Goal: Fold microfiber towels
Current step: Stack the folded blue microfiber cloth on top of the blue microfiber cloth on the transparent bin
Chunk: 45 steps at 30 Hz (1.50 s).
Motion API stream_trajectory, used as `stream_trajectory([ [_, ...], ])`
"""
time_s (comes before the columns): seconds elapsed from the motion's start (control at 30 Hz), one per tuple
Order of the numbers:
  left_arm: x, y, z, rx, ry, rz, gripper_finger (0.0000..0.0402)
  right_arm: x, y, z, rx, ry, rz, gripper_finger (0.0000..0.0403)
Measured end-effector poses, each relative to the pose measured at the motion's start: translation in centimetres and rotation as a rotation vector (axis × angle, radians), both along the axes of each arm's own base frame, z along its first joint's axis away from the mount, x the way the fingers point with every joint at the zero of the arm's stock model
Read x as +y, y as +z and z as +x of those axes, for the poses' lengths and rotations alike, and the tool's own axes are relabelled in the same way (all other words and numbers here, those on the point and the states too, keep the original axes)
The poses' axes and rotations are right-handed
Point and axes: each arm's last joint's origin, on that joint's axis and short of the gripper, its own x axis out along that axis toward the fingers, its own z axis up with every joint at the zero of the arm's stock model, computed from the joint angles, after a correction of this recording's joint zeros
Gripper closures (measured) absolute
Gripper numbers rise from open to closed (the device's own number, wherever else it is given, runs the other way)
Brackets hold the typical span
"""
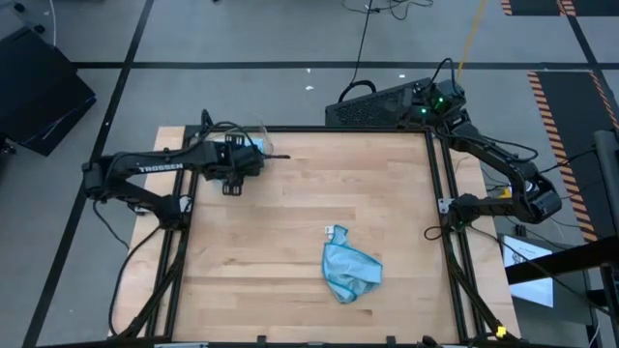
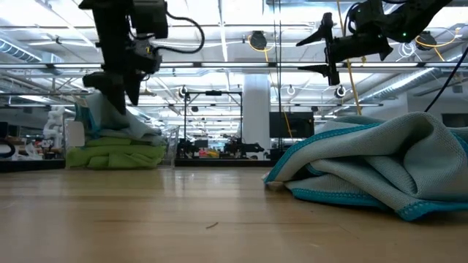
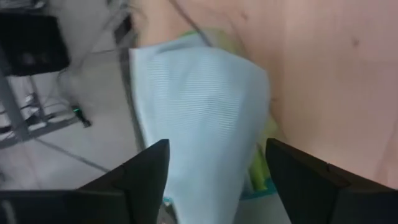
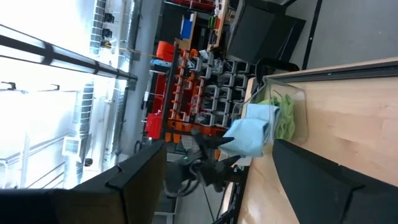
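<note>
On wooden table (image 1: 290, 193), crumpled blue towel (image 1: 349, 273); workshop behind.

grey floor (image 1: 242, 39) with taped lines; bright ceiling lights (image 2: 219, 14) overhead.

Table (image 1: 290, 193): pale wood, planks with visible grain, smooth, slight sheen in the low view. Frame (image 1: 437, 184) around it: black metal bars, matt. Blue towel (image 1: 349, 272) on the table: soft cloth, matt, fine woven ribs, darker teal stitched edge, small white tag. Second blue towel (image 3: 199, 118) under the left gripper (image 3: 214, 180): same ribbed cloth, matt. Green towels (image 2: 115, 155) in a stack: soft, fuzzy cloth, matt. Bin (image 4: 297, 115): clear plastic, glossy. Gripper fingers (image 3: 140, 177): dark plastic, smooth, dull. Arms (image 1: 145, 172): dark, matt casing with white letters.
</note>
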Motion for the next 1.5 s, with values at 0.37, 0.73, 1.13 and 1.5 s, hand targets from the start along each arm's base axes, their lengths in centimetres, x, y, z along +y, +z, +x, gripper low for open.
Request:
stream_trajectory([
  [0.37, 0.6, -2.0, -0.4, 0.028, -0.006, 0.039, 0.0287, 0.2, 0.0, 0.3, -0.003, 0.011, 0.009, 0.0117],
  [0.73, 2.3, -1.6, -0.5, -0.045, 0.106, 0.096, 0.0387, 0.2, 0.0, 0.3, -0.005, 0.009, 0.017, 0.0117],
  [1.13, 5.2, 0.0, -0.2, -0.265, 0.313, 0.22, 0.0385, 0.2, 0.0, 0.3, -0.005, 0.008, 0.017, 0.0117],
  [1.5, 5.3, -1.8, -0.6, -0.268, 0.234, 0.069, 0.0323, 0.2, 0.0, 0.3, -0.005, 0.01, 0.015, 0.0117],
])
